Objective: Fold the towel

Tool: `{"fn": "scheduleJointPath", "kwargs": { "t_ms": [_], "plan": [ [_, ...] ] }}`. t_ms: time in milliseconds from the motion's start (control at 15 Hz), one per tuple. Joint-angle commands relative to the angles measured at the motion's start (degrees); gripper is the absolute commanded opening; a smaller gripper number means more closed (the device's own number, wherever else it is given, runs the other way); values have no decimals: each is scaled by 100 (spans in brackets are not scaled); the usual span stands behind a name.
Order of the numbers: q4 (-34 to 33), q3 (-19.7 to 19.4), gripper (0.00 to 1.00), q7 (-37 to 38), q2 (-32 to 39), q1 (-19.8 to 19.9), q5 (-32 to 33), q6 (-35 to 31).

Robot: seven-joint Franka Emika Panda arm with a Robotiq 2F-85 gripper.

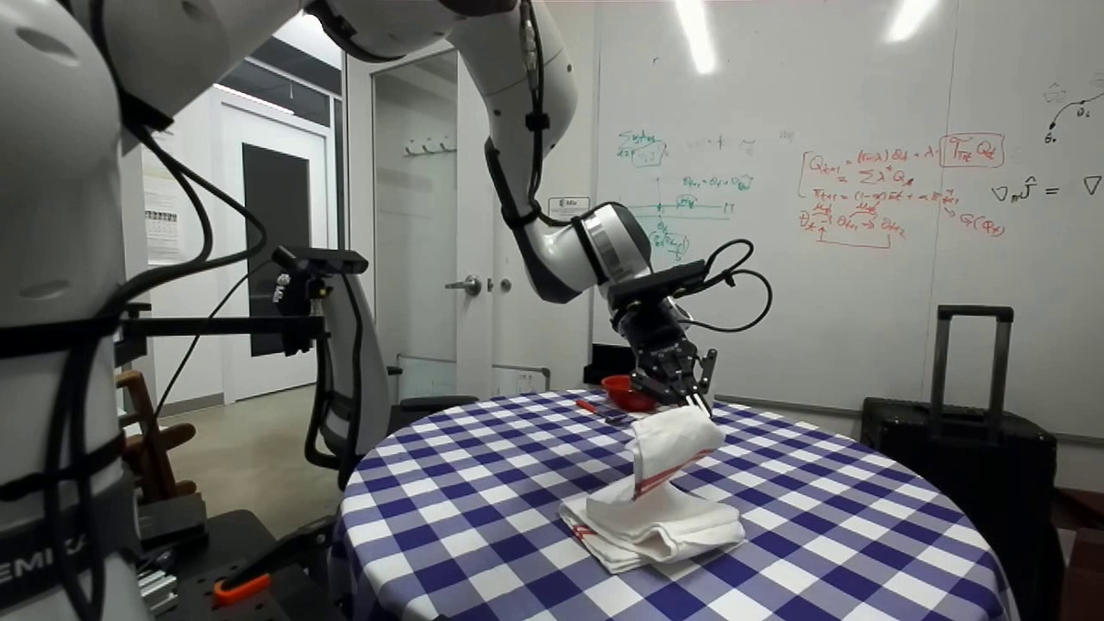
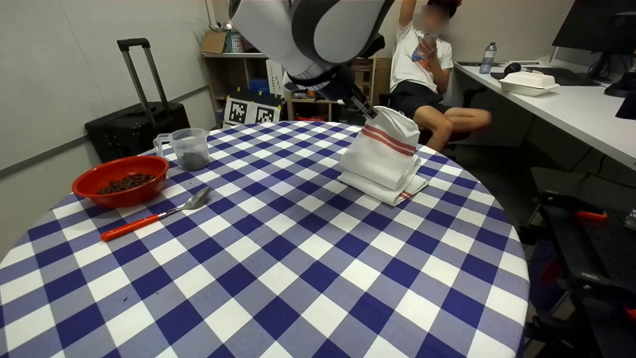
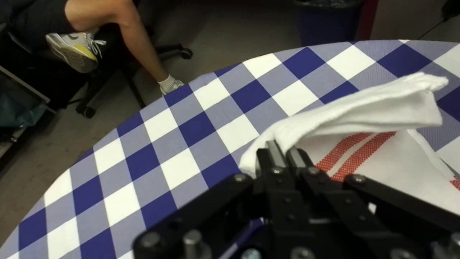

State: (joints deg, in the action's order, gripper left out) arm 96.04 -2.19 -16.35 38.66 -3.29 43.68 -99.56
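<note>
The white towel with red stripes lies partly folded in layers on the table in both exterior views [image 1: 668, 530] [image 2: 372, 164]. Its upper part is lifted and hangs from my gripper [image 1: 700, 404], which also shows in an exterior view [image 2: 371, 114]. In the wrist view the gripper [image 3: 285, 154] is shut on a pinched edge of the towel [image 3: 402, 162]. The towel drapes out to the right of the fingertips there. A red double stripe crosses the raised part. The lower layers rest on the cloth, and their inner folds are hidden.
The round table has a blue-and-white checked tablecloth [image 2: 278, 258]. A red bowl [image 2: 119, 200] with dark bits, a red-handled spoon [image 2: 134, 226] and a clear measuring cup [image 2: 191, 141] stand away from the towel. A black suitcase [image 1: 966, 466] and a seated person [image 2: 422, 69] are beyond the table.
</note>
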Motion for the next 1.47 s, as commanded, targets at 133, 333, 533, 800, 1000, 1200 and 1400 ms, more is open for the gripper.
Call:
{"fn": "scheduleJointPath", "kwargs": {
  "t_ms": [133, 333, 533, 800, 1000, 1200, 1400],
  "plan": [
    [-186, 147, 30, 181, 640, -8, -120, 228],
    [-186, 180, 51, 247, 763, 6, -143, 238],
    [-118, 218, 73, 294, 692, 24, -191, 157],
    [59, 410, 99, 510, 161, 199, -950, -194],
    [328, 382, 100, 750, -413, 193, -1409, -575],
    [483, 345, 100, 1235, -885, 115, -1955, -643],
    [753, 327, 100, 1962, -1252, 13, -2428, -855]
  ]
}}
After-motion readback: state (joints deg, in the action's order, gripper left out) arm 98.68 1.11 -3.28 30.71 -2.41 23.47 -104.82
